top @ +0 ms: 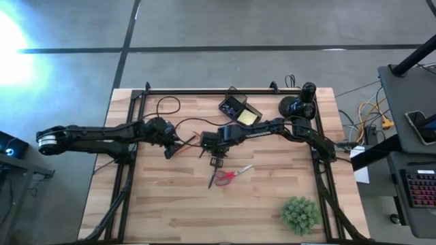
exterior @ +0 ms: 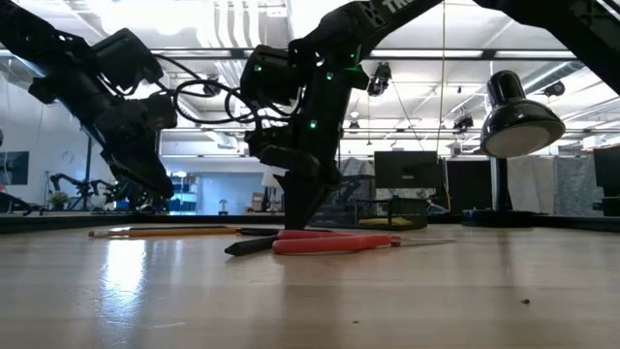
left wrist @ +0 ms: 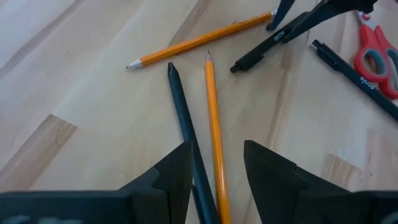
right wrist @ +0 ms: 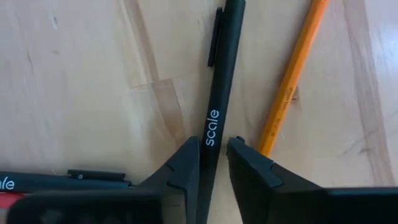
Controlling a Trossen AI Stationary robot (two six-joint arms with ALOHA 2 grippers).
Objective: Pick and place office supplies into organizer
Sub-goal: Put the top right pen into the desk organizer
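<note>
High view: both arms met mid-frame; right gripper (top: 216, 160) down just above red-handled scissors (top: 231, 175); organizer (top: 238, 109) upper centre, yellow sticky-note pad (top: 248, 118) in it; plant (top: 300, 214) lower right. Low view: scissors (exterior: 334, 241) flat at centre, orange pencil (exterior: 165, 231) left of them. Left wrist view: left gripper (left wrist: 216, 171) moderately open, straddling a black pen (left wrist: 184, 121) and an orange pencil (left wrist: 214, 127), gripping neither. Right wrist view: right gripper (right wrist: 212, 163) narrowed onto black "scale" pen (right wrist: 219, 93), slim, glossy, clip near upper end; pencil (right wrist: 292, 78) just beside. Risk: smooth barrel pivoting or slipping on lift, or dragging the neighbouring pencil.
</note>
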